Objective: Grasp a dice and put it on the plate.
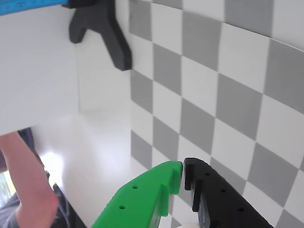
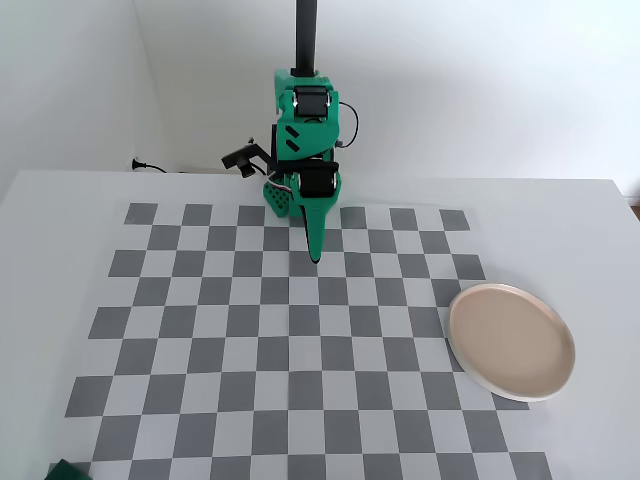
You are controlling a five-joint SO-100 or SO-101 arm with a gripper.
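Observation:
In the fixed view the bright green arm stands folded at the back of the checkered mat, and its gripper (image 2: pixel 316 252) points down over the mat's far rows. In the wrist view the gripper (image 1: pixel 183 167) has its green and black fingertips almost touching, shut, with nothing between them. The dice (image 2: pixel 66 468), a small dark green cube, shows only partly at the bottom left edge, on the mat's edge and far from the gripper. The beige-pink plate (image 2: pixel 511 340) with its pale rim lies at the mat's right side and holds nothing.
A black stand foot (image 1: pixel 101 28) rests on the white table beside the mat in the wrist view. A person's bare arm (image 1: pixel 28 185) shows at that view's lower left. White walls close the back and left; a cable plug (image 2: pixel 140 165) lies at the far left.

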